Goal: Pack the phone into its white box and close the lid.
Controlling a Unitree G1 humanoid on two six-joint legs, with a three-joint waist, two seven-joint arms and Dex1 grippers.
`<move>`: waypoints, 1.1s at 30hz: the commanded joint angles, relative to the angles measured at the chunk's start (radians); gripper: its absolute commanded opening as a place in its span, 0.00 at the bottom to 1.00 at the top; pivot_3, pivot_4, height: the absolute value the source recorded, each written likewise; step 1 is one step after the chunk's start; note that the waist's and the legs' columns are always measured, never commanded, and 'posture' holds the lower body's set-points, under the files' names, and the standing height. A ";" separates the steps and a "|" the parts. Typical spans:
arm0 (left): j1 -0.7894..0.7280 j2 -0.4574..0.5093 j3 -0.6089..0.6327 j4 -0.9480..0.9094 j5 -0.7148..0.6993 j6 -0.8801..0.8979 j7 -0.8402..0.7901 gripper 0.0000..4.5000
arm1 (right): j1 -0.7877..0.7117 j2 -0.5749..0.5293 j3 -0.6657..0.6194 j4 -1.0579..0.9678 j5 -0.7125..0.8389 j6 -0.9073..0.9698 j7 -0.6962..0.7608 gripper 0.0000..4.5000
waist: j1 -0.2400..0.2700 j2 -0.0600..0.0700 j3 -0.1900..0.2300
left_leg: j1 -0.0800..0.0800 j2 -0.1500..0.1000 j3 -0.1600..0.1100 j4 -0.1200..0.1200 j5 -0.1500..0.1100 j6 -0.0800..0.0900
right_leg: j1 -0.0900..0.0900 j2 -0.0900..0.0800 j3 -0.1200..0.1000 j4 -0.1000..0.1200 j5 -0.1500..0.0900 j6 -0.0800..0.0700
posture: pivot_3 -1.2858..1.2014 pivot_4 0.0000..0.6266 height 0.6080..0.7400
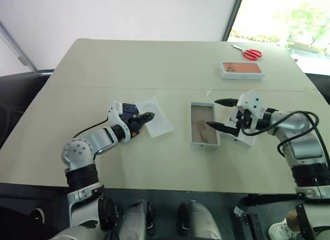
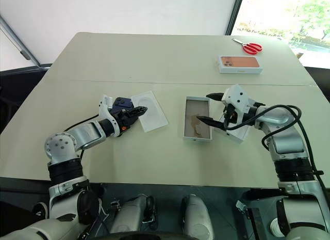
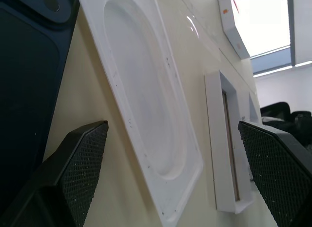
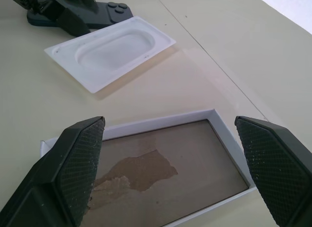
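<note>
The dark navy phone (image 1: 128,109) lies flat on the table at the left, partly hidden by my left gripper (image 1: 143,119). That gripper is open and empty, its fingers (image 3: 80,163) reaching over the edge of a thin white insert (image 1: 155,116) beside the phone (image 3: 24,90). The white box (image 1: 204,124) lies open at mid-table with its brownish floor (image 4: 161,163) bare. My right gripper (image 1: 221,115) hangs open over the box's right wall, holding nothing. The lid (image 1: 246,140) lies just right of the box, mostly covered by my right hand.
A white box with an orange phone picture (image 1: 241,69) sits at the back right. Red-handled scissors (image 1: 248,52) lie beyond it near the far edge. A seam crosses the table behind the white box.
</note>
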 commanded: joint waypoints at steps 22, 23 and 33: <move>-0.006 -0.006 0.001 0.022 -0.035 -0.027 0.044 0.48 | -0.004 0.003 -0.015 -0.056 -0.013 -0.022 -0.027 1.00 | 0.001 0.000 0.000 | 0.000 0.000 0.000 0.000 0.000 0.000 | 0.000 0.000 0.000 0.000 0.000 0.000 | 0.52 0.24 0.99; -0.008 -0.013 0.007 0.028 -0.039 -0.028 0.051 0.48 | -0.003 0.004 -0.016 -0.059 -0.012 -0.020 -0.027 1.00 | 0.001 0.000 0.000 | 0.000 0.000 0.000 0.000 0.000 0.000 | 0.000 0.000 0.000 0.000 0.000 0.000 | 0.52 0.24 0.99; 0.008 -0.010 -0.023 0.044 -0.022 -0.024 0.062 0.02 | 0.002 0.001 -0.016 -0.052 -0.019 -0.027 -0.031 1.00 | 0.001 0.000 0.000 | 0.001 0.000 0.000 0.000 0.000 0.000 | 0.001 0.000 0.000 -0.001 0.000 0.000 | 0.52 0.24 0.99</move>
